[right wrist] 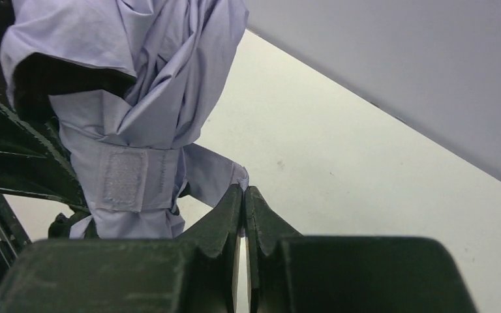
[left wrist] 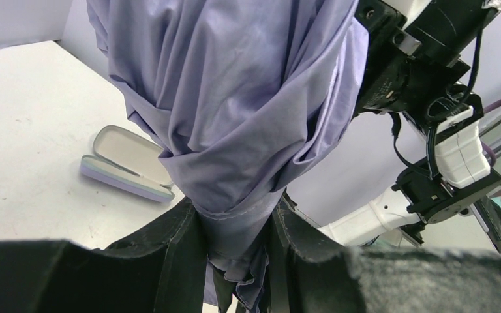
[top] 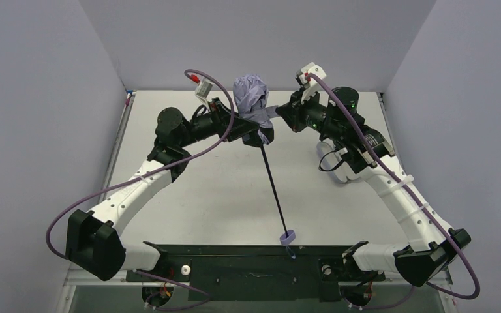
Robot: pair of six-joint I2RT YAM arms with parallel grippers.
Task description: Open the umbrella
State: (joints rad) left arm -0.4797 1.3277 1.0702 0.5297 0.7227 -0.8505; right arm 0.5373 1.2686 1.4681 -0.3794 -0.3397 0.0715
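The umbrella (top: 251, 98) is folded, its pale lilac canopy bunched and held up at the table's far middle. Its thin black shaft (top: 273, 186) slants down to the small lilac handle (top: 288, 237) near the front edge. My left gripper (top: 259, 135) is shut around the canopy's lower neck, with fabric squeezed between the fingers in the left wrist view (left wrist: 235, 228). My right gripper (top: 279, 112) is shut on the tip of the umbrella's lilac strap (right wrist: 218, 173), which leads off the band with a velcro patch (right wrist: 125, 179). The canopy ribs stay wrapped.
An open lilac case (left wrist: 127, 163) lies on the white table to the right of the umbrella. The right arm (left wrist: 430, 98) is just to the right of the canopy. Grey walls enclose the table on three sides. A black rail (top: 235, 261) runs along the near edge.
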